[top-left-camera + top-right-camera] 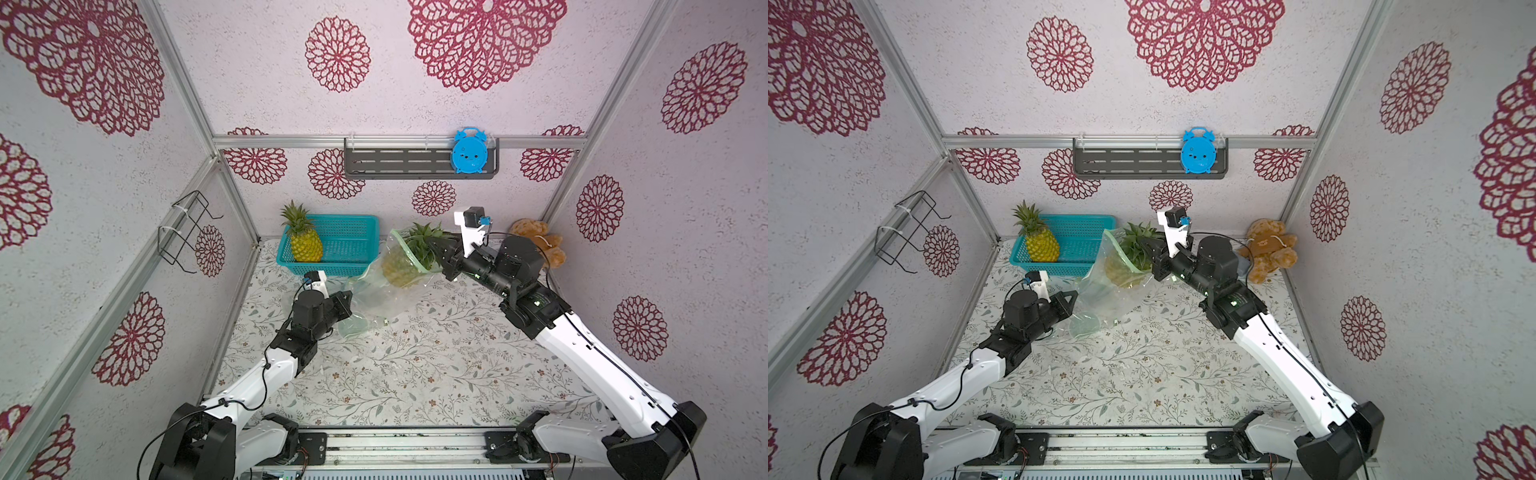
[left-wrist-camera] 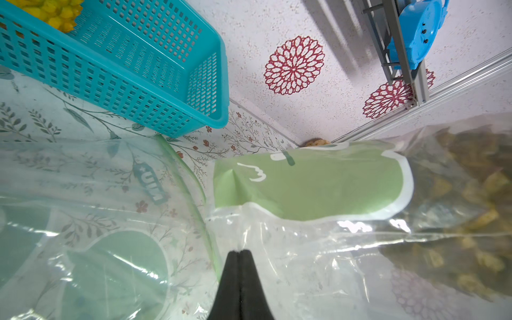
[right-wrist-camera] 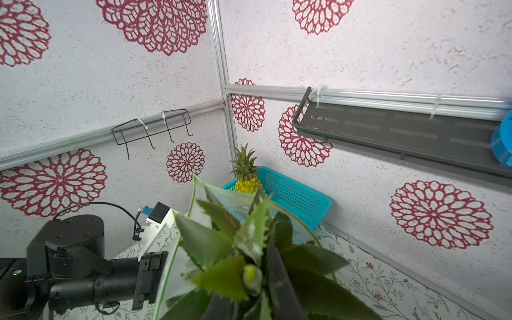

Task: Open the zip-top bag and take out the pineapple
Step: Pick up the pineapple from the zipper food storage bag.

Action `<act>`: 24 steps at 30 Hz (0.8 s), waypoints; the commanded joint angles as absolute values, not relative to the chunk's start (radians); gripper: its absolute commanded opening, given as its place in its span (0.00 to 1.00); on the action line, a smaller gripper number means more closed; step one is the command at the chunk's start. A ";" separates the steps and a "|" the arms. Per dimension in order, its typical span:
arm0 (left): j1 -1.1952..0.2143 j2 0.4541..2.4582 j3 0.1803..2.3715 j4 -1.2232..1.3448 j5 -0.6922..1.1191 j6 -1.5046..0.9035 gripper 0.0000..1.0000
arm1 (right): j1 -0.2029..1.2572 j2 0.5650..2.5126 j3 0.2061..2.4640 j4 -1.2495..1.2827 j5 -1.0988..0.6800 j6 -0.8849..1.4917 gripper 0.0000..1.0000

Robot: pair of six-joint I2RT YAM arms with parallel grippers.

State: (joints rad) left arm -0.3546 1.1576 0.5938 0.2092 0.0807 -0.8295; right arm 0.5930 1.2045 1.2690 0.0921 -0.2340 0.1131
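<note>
Pineapple [image 1: 401,268] is seen at the far middle of the desk [image 1: 415,374]. Its yellow body is inside the zip-top bag [image 1: 374,295] and its green crown pokes out through the mouth toward 2 o'clock.

The opening step is judged done, as the green-edged mouth is spread wide. The withdrawal is judged about half made. Only the leaves are clear of the plastic, and the fruit has yet to be drawn free.

The right claw [image 1: 437,250], at 2 o'clock of the fruit, is nearly closed, and the crown leaves are pinched in it. The left claw [image 2: 240,252], at 8 o'clock of the fruit, is fully closed. A fold of the bag's clear film is clamped between its tips near the bottom end.

A second pineapple [image 1: 306,245] is stood in the teal basket [image 1: 349,259] at 10 o'clock.
</note>
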 commanded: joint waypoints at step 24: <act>-0.333 1.212 0.662 0.035 0.070 -0.659 0.00 | 0.597 1.073 1.280 0.401 -0.280 0.115 0.00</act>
State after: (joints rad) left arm -0.3477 1.2018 0.6361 0.0811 0.0769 -0.7010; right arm 0.5930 1.1408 1.2327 0.1818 -0.2661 0.1158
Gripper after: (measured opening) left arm 0.039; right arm 0.155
